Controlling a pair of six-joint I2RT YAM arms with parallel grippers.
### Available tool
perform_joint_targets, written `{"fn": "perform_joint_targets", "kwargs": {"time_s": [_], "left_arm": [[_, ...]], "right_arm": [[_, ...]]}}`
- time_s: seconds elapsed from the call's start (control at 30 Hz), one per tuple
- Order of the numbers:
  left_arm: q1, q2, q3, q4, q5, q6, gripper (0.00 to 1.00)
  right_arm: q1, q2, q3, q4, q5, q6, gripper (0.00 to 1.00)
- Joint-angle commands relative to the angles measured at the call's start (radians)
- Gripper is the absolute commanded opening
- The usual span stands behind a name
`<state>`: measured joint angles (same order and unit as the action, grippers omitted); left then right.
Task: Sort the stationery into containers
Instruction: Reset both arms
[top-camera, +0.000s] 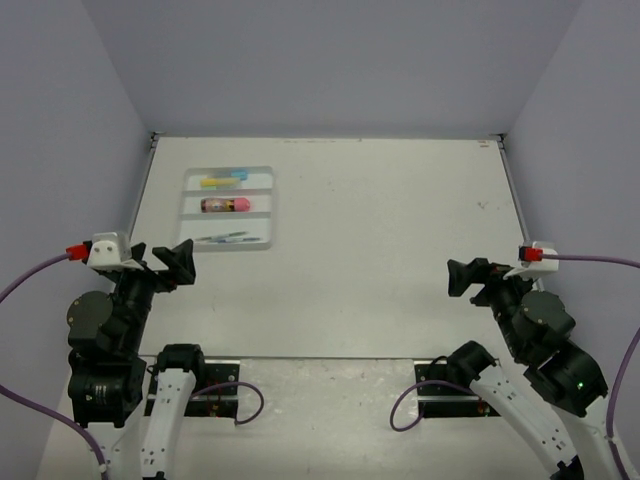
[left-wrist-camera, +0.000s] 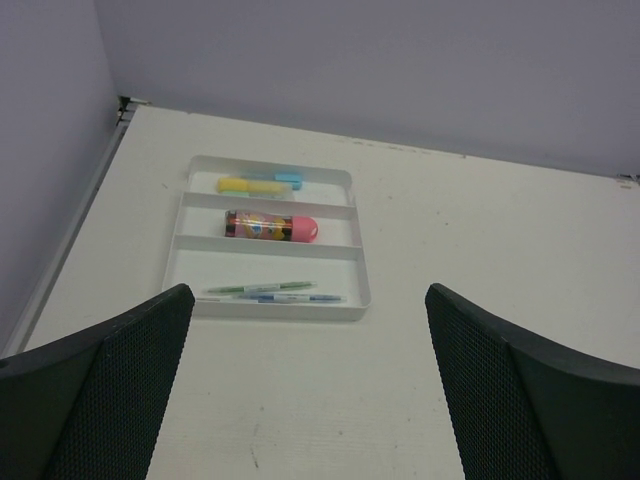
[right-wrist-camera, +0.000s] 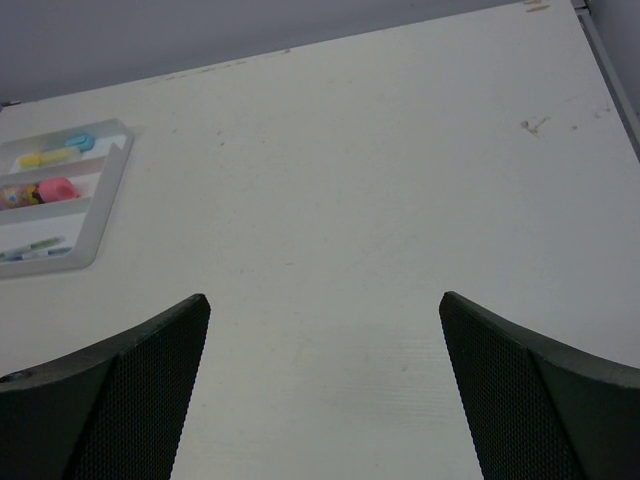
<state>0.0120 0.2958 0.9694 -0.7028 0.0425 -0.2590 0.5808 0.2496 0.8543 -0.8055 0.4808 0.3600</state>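
Observation:
The whitish three-compartment tray (top-camera: 272, 205) lies at the table's back left and shows in the left wrist view (left-wrist-camera: 360, 270) and the right wrist view (right-wrist-camera: 100, 225). Its far compartment holds a yellow marker (left-wrist-camera: 245, 185) and a light blue one (left-wrist-camera: 288, 180). The middle one holds the stubby pink-and-brown marker (left-wrist-camera: 270, 226). The near one holds a pale green pen (left-wrist-camera: 262, 288) and a blue-grey pen (left-wrist-camera: 295, 297). My left gripper (top-camera: 172, 262) is open and empty, just in front of the tray. My right gripper (top-camera: 468, 277) is open and empty, at the table's right.
The white table (top-camera: 400, 230) is bounded by grey walls at the back and sides, with a raised metal edge (top-camera: 515, 200) along the right side. A small dark mark (right-wrist-camera: 535, 125) sits at the back right.

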Motion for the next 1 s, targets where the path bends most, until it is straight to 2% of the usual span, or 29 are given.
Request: {"fn": "perform_joint_targets", "kwargs": {"time_s": [0.0, 0.1, 0.97], "left_arm": [[-0.001, -0.002, -0.017, -0.045, 0.058, -0.015, 1.0], [-0.029, -0.006, -0.037, -0.05, 0.05, -0.016, 1.0], [-0.029, 0.002, -0.172, 0.022, 0.131, -0.076, 1.0]], "right_arm": [[0.002, -0.008, -0.023, 0.029, 0.012, 0.017, 0.99], [0.002, 0.003, -0.038, 0.033, 0.003, 0.025, 0.99], [0.001, -0.018, -0.053, 0.043, -0.011, 0.046, 0.99]]}}
